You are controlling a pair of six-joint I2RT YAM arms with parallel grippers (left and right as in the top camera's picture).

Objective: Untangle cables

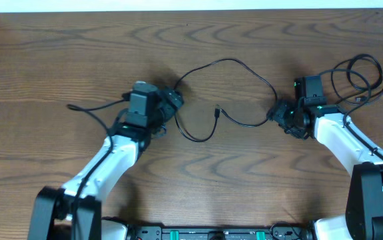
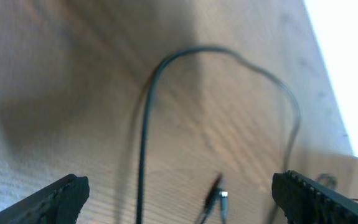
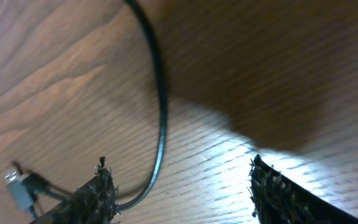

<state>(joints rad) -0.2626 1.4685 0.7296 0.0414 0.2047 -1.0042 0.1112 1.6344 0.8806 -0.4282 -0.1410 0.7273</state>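
Currently the black cable point(image 1: 232, 61) is lying slack on the surface point(image 1: 58, 60), arcing between both hands. The left hand point(image 2: 180, 190) is gaping, released. The right hand point(image 3: 180, 171) is straddling the cable with fingers apart, gripping nothing. Closing off-centre is risking a miss, and pulling could be dragging the plug point(image 1: 218, 111) into a fresh loop.

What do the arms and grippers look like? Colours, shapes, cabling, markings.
Left arm and right arm: smooth white link shells, black joints and bases, thin black lead along each. Left gripper and right gripper: black, boxy, with flat, rough-textured black fingers. Small green light at the right wrist. No legible markings.
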